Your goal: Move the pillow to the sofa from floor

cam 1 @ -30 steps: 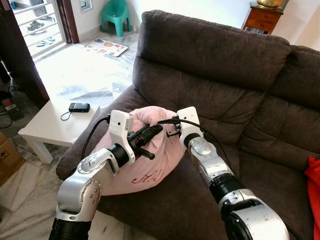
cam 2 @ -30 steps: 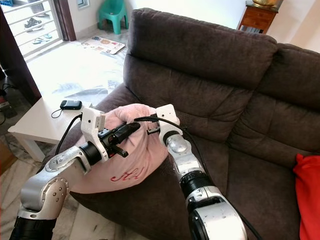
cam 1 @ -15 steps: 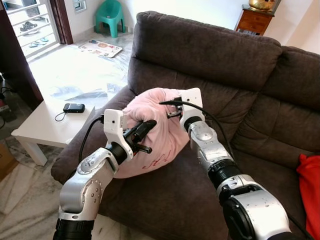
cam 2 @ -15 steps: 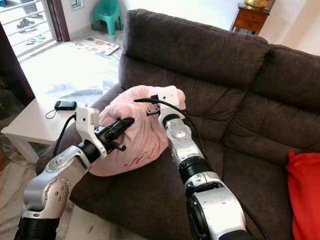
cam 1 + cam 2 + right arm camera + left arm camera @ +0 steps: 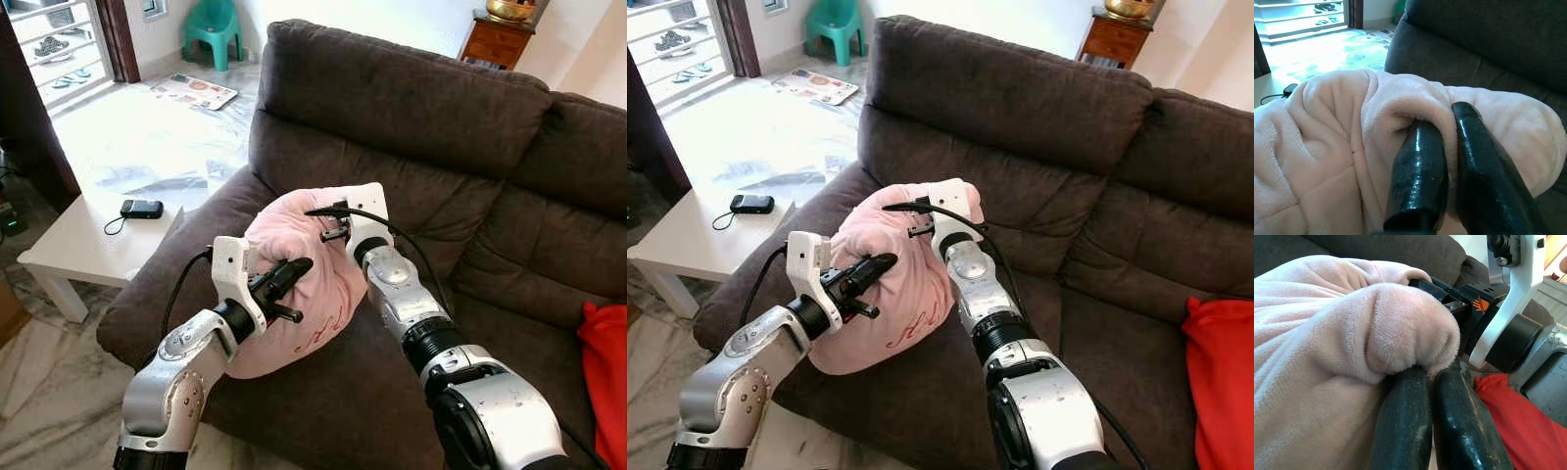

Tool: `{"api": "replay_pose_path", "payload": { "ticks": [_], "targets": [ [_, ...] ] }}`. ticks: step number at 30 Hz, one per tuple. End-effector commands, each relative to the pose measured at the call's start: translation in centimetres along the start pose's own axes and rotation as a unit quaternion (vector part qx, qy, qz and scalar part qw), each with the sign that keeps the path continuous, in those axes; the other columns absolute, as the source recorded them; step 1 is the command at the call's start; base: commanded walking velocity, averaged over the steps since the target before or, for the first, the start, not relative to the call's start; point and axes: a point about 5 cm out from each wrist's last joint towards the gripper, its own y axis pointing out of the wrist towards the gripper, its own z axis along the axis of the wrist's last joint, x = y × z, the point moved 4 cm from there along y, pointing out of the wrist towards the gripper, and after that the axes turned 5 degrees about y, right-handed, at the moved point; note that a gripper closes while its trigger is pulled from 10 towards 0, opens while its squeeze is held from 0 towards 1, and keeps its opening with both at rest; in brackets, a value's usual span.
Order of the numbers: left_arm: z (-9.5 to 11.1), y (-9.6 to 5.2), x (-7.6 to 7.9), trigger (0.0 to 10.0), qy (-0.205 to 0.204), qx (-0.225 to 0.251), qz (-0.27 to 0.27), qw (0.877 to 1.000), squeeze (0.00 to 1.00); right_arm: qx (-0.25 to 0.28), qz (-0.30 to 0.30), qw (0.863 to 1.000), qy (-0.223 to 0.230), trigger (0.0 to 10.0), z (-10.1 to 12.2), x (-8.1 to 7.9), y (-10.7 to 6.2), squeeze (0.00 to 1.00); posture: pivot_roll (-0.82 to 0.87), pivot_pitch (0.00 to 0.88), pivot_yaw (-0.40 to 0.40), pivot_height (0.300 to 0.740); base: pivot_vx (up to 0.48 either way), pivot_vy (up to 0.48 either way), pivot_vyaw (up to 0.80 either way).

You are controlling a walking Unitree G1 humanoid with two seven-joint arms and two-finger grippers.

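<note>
A soft pink pillow (image 5: 294, 284) with red lettering hangs between both arms, over the left seat of the dark brown sofa (image 5: 411, 127). My left gripper (image 5: 294, 271) is shut on a fold of the pillow's near side, as the left wrist view shows with plush (image 5: 1400, 328) bulging above the fingers (image 5: 1400, 426). My right gripper (image 5: 328, 227) is shut on the pillow's top edge; in the right wrist view a pink fold (image 5: 1447, 147) is pinched between its fingers (image 5: 1418, 176). The pillow's lower end touches the seat cushion near the armrest.
A white low table (image 5: 88, 245) with a black phone (image 5: 142, 208) stands left of the sofa armrest. Something red (image 5: 602, 372) lies on the sofa's right seat. A green plastic chair (image 5: 214, 24), a mat and a wooden cabinet (image 5: 500, 37) stand farther back on the marble floor.
Both grippers have moved the pillow a little over the sofa's left seat. The camera has turned slightly to the right.
</note>
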Motion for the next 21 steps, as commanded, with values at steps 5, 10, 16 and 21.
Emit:
{"api": "replay_pose_path", "payload": {
  "ticks": [5,10,16,21],
  "targets": [
    [0.2,1.0,1.7,10.0,-0.004,0.011,-0.028,1.000,0.00,0.049,0.053,0.997,-0.015,10.0,2.5,-2.9,0.4,0.00,0.16,0.000,-0.182,0.740,0.000,0.000,0.00],
    [-0.4,0.7,0.9,10.0,-0.001,0.005,-0.006,1.000,0.00,0.049,0.060,0.997,-0.014,10.0,2.2,-3.3,0.2,0.00,0.16,0.000,-0.183,0.740,0.000,0.000,0.00],
    [-0.7,0.7,0.8,10.0,-0.003,0.001,-0.004,1.000,0.00,0.050,0.065,0.997,-0.013,10.0,2.1,-3.5,0.1,0.00,0.16,0.000,-0.185,0.740,0.000,0.000,0.00],
    [-1.2,-0.5,-2.3,10.0,-0.004,0.004,0.088,0.996,0.00,0.066,0.051,0.996,-0.014,10.0,2.4,-2.3,-0.1,0.00,0.16,0.000,-0.185,0.740,0.000,0.000,0.00]
  ]
}}
